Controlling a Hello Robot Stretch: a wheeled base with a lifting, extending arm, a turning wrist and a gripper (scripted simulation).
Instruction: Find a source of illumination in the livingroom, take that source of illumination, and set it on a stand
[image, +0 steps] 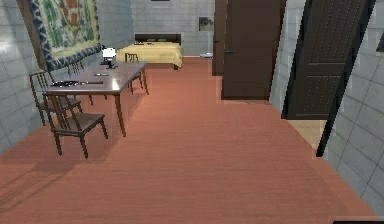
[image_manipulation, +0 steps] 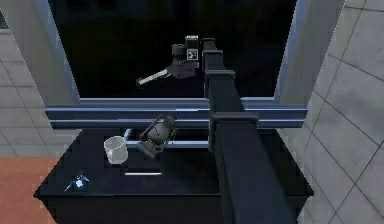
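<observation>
1. The gripper (image_manipulation: 148, 79) is being seen at the far end of the arm (image_manipulation: 235, 140), with its fingers pointing toward the arm side view's left, against the dark window (image_manipulation: 100, 50).
2. The finger state can't be told from this, and neither can whether anything is being held.
3. A dark rounded object (image_manipulation: 156, 137) is being shown lying tilted on the black stand (image_manipulation: 190, 185), just beside a white cup (image_manipulation: 117, 149).
4. Key bit: it's being judged to lie nearer in than the gripper, with its long axis running lower-left to upper-right.
5. So if it's being picked up, retraction is probably being called for, not more reach.
</observation>
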